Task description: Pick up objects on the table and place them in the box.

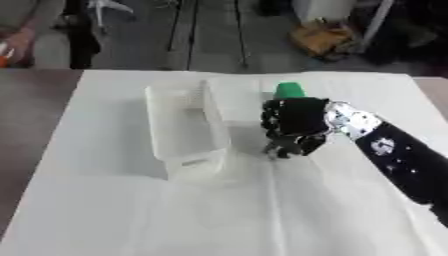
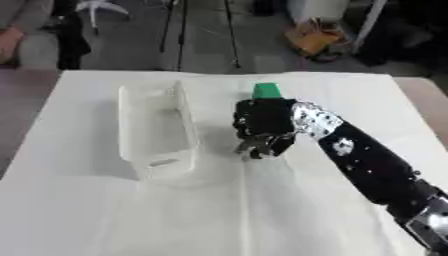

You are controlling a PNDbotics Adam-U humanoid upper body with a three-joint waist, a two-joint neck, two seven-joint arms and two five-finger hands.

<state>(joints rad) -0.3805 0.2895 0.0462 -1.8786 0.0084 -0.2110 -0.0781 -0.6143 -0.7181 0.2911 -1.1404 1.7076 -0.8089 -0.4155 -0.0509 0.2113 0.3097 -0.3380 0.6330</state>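
Right hand (image 1: 296,125) — fingers curled, in front of a green object (image 1: 290,90) — beside white box (image 1: 179,130).

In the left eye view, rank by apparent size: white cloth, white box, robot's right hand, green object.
1. White cloth
2. White box
3. Right hand
4. Green object, partly hidden behind the hand, so its full size is unsure.

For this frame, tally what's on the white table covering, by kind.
White plastic box: 1
Green object, partly hidden behind the right robot hand: 1
Total: 2 things on the white cloth. No left robot hand shows.
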